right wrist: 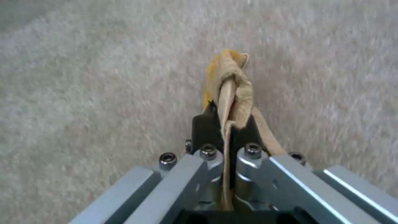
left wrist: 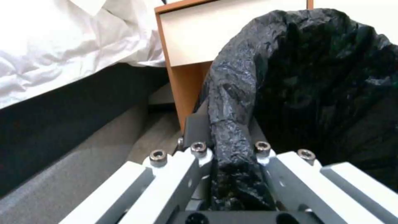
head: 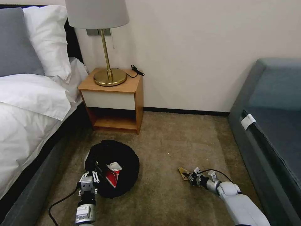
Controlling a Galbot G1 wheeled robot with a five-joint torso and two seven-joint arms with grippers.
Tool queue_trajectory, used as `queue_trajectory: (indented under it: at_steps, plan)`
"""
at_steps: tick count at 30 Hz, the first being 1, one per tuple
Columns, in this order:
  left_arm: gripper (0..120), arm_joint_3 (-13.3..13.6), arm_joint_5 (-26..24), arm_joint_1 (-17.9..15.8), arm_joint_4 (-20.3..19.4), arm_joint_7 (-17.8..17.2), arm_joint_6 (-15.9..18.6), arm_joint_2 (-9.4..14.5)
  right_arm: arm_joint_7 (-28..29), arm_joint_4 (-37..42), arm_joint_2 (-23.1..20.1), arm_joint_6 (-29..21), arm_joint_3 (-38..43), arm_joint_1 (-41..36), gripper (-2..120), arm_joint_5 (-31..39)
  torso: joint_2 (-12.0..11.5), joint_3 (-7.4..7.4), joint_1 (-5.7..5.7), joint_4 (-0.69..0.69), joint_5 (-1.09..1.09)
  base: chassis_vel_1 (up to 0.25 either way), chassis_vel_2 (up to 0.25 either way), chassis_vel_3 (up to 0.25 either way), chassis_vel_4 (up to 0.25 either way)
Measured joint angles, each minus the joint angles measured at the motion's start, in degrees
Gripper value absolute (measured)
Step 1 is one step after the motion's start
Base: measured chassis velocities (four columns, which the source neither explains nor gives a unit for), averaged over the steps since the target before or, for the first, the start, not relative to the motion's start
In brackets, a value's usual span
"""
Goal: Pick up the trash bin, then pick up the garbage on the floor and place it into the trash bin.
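Observation:
The trash bin (head: 125, 157), round and lined with a wrinkly black bag, is held up tilted over the carpet in front of the nightstand. A red-white snack bag (head: 113, 175) lies inside it. My left gripper (head: 90, 174) is shut on the bin's near-left rim; in the left wrist view the left gripper (left wrist: 230, 146) pinches the bag-covered rim of the trash bin (left wrist: 315, 77). To the right, low over the carpet, my right gripper (head: 189, 177) is shut on a piece of garbage (head: 182, 172). In the right wrist view, the right gripper (right wrist: 228, 124) clamps this tan and yellow paper garbage (right wrist: 232, 84).
The wooden nightstand (head: 113, 100) with a brass lamp (head: 108, 73) stands against the wall. A bed (head: 28, 116) with white linen borders the left, and a dark grey-blue sofa (head: 269, 125) borders the right. Brown carpet (head: 175, 144) lies open between them.

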Motion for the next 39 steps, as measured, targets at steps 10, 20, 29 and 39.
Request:
queue_trajectory:
  at_steps: [10,20,29,39]
  plan:
    - [4,0.0,0.2,-0.1,0.2,0.0,0.0,-0.1,-0.3,6.8,-0.4,0.1,-1.0,-0.7,0,2.5,0.0,0.00,0.00,0.01,0.00,0.000,0.000,0.000,0.000]
    - [4,0.4,1.5,-0.3,-0.6,-0.1,0.4,-1.0,0.2,19.2,-0.8,2.4,-3.9,-2.5,0,10.2,0.0,0.00,0.00,0.01,-0.01,0.000,0.000,0.000,0.000]
    - [4,0.8,2.2,-0.1,-0.5,0.0,0.4,-1.5,5.5,33.3,1.2,7.1,-6.7,-4.8,0,9.5,0.0,0.00,0.00,0.01,0.00,0.000,0.000,0.000,0.000]
    - [4,0.6,4.5,0.2,-0.9,-0.1,0.0,-2.5,6.1,48.8,0.8,7.2,-10.6,-7.3,0,11.0,0.0,0.00,0.00,0.01,-0.01,0.000,0.000,0.000,0.000]
